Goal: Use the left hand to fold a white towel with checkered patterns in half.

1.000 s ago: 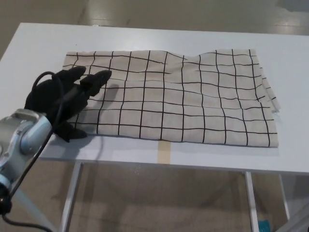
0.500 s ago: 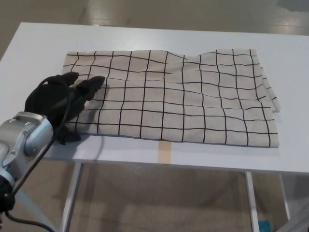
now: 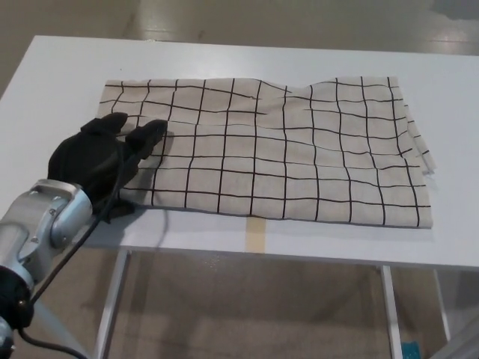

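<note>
A white towel (image 3: 277, 149) with a black grid pattern lies spread flat across the white table (image 3: 67, 82), its long side running left to right. My black left hand (image 3: 101, 161) hovers over the towel's near-left corner, fingers apart and pointing toward the far right, covering that corner. No cloth is pinched under it. The silver forearm (image 3: 41, 224) comes in from the bottom left. My right hand does not show.
A strip of tan tape (image 3: 256, 235) marks the table's near edge. The table's metal legs (image 3: 112, 299) and the tan floor (image 3: 247, 314) show below the front edge. Bare tabletop surrounds the towel on the left and far sides.
My left hand has drawn back toward the towel's near-left corner and shifted slightly, with the forearm moving in closer below it. The towel has not moved.
</note>
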Motion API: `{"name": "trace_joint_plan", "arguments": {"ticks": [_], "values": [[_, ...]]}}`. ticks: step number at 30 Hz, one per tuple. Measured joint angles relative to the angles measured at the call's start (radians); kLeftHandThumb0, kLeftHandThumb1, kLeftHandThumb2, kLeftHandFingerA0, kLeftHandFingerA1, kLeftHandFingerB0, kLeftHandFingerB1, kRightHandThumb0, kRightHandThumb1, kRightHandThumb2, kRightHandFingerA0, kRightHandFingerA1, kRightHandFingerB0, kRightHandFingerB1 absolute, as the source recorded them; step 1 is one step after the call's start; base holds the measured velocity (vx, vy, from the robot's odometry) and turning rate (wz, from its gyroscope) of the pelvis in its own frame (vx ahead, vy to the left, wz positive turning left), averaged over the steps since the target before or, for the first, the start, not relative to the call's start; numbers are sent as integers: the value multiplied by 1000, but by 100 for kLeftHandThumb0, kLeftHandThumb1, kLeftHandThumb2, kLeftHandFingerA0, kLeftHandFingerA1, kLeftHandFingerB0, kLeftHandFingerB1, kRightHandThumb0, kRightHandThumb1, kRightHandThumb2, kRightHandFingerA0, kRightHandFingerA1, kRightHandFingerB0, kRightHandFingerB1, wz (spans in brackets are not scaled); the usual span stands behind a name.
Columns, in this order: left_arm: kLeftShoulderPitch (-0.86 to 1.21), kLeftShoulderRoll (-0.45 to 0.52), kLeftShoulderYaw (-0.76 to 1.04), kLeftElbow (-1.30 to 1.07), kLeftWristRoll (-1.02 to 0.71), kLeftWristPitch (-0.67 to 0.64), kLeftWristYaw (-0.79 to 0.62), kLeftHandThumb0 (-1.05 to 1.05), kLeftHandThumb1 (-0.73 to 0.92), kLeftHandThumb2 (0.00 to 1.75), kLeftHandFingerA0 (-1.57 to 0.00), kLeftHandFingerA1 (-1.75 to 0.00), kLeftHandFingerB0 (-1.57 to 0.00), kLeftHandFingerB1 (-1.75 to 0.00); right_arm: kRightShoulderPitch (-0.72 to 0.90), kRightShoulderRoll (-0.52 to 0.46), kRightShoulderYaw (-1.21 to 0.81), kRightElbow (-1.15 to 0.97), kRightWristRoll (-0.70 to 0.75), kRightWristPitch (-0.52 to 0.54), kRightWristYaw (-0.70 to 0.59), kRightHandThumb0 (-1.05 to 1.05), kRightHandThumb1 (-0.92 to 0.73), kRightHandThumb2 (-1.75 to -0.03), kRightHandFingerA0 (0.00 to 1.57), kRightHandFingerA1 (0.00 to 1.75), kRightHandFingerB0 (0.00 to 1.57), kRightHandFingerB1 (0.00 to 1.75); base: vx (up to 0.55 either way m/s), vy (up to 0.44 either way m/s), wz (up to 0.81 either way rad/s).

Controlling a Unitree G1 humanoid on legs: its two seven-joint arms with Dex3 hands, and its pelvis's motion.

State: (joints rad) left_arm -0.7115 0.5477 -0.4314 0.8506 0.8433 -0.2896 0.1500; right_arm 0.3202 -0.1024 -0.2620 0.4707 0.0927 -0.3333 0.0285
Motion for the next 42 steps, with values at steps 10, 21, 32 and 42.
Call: {"name": "trace_joint_plan", "arguments": {"ticks": [10,21,32,42], "values": [[-44,-27,-58,82,0,0,36,-32,49,54,0,0,0,0,14,0,-1,-3,1,0,1,-39,-65,-60,35,39,38,36,0,0,0],[-136,-70,-212,269,48,31,116,-46,47,64,-13,-33,-6,-20,31,20,-8,-35,19,0,9,-34,-75,-63,25,38,36,36,0,0,0],[-230,-106,-403,414,130,104,196,-32,57,53,-71,-175,-60,-175,35,34,-12,-72,44,8,25,-33,-78,-64,24,39,30,34,0,0,0],[-244,-111,-410,444,129,123,312,-19,62,51,-67,-175,-46,-175,7,32,-18,-56,46,13,33,-33,-77,-63,24,39,31,34,0,0,0]]}}
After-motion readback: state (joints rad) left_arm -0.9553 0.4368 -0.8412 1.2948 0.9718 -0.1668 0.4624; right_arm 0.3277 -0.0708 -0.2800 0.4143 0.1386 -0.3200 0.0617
